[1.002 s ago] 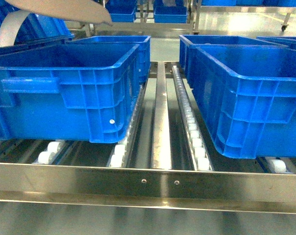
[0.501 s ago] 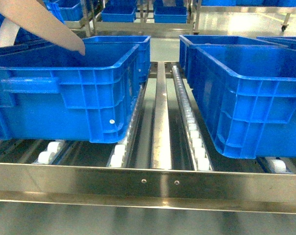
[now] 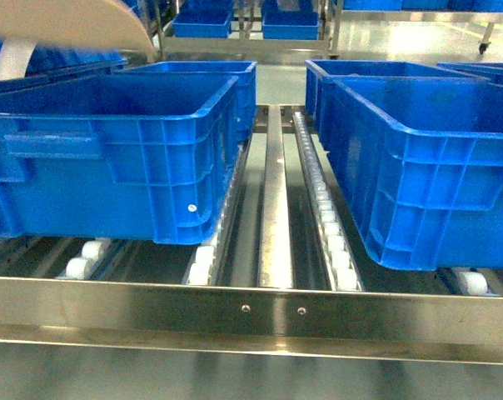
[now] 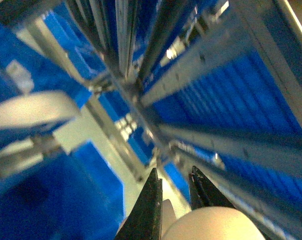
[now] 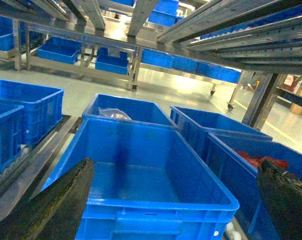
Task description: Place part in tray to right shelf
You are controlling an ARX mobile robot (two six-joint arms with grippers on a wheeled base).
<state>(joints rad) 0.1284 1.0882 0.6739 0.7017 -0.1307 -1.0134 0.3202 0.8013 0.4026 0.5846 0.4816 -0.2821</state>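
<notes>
Left black two-fingered hand [image 4: 172,192]: seen in its wrist view at 6 o'clock, dark fingers [image 4: 150,210] close together, narrow gap between them, with a pale rounded object at their base; a grip cannot be confirmed. Image blurred. Right black two-fingered hand [image 5: 176,200]: fingers [image 5: 56,205] spread wide, one at 7 o'clock and one at 4 o'clock of its wrist view, nothing between them. Neither hand is identifiable in the head view.
</notes>
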